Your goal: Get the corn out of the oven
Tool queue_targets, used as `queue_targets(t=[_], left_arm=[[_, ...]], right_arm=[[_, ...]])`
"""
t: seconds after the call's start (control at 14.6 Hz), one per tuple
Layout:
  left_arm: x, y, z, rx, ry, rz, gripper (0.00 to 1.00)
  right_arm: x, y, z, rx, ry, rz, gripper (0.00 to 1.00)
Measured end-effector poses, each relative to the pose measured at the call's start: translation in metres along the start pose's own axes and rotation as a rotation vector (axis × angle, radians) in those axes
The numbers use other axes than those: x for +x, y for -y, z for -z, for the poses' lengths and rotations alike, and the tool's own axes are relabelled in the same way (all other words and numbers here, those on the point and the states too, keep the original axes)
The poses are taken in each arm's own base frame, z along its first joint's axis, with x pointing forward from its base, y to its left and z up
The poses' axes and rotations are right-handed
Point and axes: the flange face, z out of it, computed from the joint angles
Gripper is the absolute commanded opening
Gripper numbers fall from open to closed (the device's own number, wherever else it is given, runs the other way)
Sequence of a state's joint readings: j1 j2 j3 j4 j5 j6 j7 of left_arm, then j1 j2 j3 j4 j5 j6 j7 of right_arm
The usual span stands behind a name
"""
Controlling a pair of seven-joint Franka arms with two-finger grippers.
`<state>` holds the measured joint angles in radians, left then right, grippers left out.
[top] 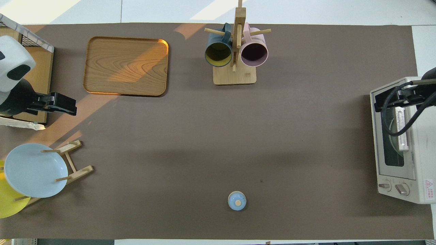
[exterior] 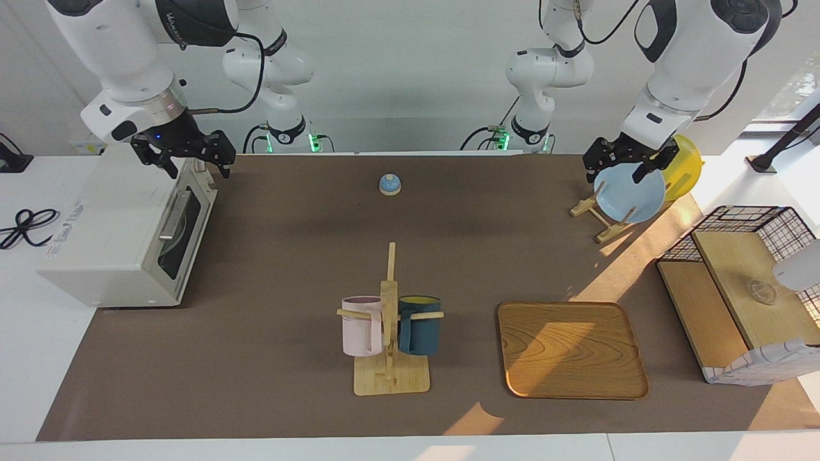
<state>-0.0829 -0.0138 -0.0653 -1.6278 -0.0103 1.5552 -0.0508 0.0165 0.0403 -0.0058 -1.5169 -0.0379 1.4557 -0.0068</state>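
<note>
With the white boxy oven (exterior: 122,237) shut at the right arm's end of the desk and the corn unseen, the empty, open right tool (exterior: 186,157) above its top could slip off the silver handle (exterior: 174,215); the left tool (exterior: 631,163) waits, open.

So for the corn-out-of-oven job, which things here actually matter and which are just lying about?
Belongs to the job:
- oven, door shut; no corn visible through the window
- right gripper, over the oven's door edge

Just lying about:
- left gripper, waiting over the table
- yellow plate
- mug stand with pink mug and dark blue mug
- wooden tray
- wire basket
- small blue bell
</note>
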Motion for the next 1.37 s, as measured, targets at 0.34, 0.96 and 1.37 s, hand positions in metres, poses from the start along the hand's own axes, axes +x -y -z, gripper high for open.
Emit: queue_targets(t=[0.34,0.96,1.37], left_arm=[[0.000,0.000,0.000,0.000,0.000,0.000,1.00],[0.000,0.000,0.000,0.000,0.000,0.000,1.00],[0.000,0.000,0.000,0.000,0.000,0.000,1.00]], right_arm=[[0.000,-0.003,0.000,0.000,0.000,-0.005,1.00],[0.001,-0.010,-0.011,0.002,0.011,-0.011,0.04],[0.000,-0.023,-0.023,0.005,0.006,0.045,0.00]])
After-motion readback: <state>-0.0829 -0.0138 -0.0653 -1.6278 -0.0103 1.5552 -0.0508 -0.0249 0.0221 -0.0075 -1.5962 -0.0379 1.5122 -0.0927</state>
